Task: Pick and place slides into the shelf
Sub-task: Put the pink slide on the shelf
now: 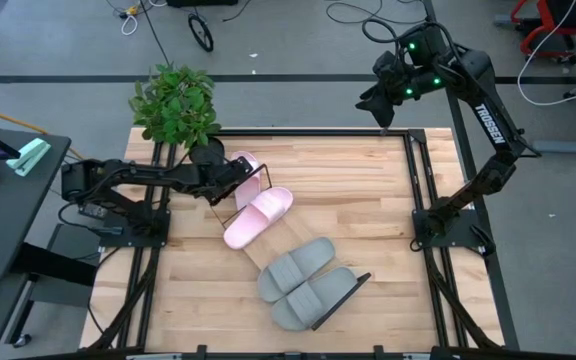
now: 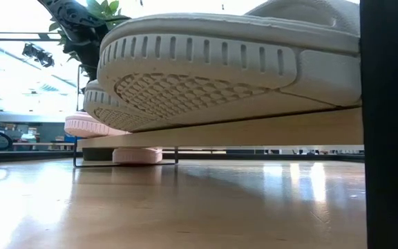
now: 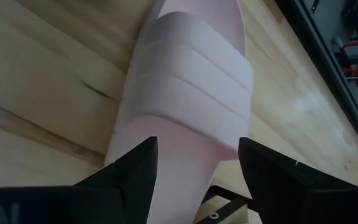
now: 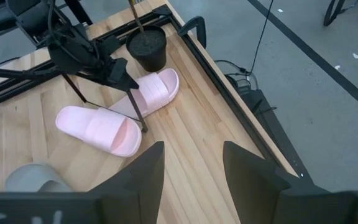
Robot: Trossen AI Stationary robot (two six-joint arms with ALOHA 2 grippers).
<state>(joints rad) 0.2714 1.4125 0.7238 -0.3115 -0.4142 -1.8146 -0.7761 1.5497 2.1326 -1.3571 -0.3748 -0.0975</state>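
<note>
One pink slide (image 3: pixel 188 93) lies sole-down on the table beside the plant pot (image 4: pixel 146 46). My left gripper (image 3: pixel 197 177) is open, tilted down, with its fingers on either side of that slide's heel end. The other pink slide (image 1: pixel 258 215) and two grey slides (image 1: pixel 306 280) rest on the shelf (image 2: pixel 254 131), a light board lying slantwise across the table's middle with dark wire frames (image 1: pixel 340 300) at its ends. My right gripper (image 4: pixel 191 180) hangs open, high over the table's far right corner (image 1: pixel 380 100), holding nothing. My left gripper's fingers (image 3: pixel 138 177) flank the two long sides of the pink slide's heel end (image 3: pixel 179 165), behind the ribbed strap. They come slanting down from the table's left and point along the slide. Whether they touch it I cannot tell. The slide lies flat on the table.
A leafy plant (image 1: pixel 173 105) in a dark pot stands at the far left, right next to the left gripper. The shelf's near wire frame (image 2: pixel 385 124) stands upright. Dark metal rails (image 1: pixel 413 180) border the tabletop. Bare wood lies at the far right and near left.
</note>
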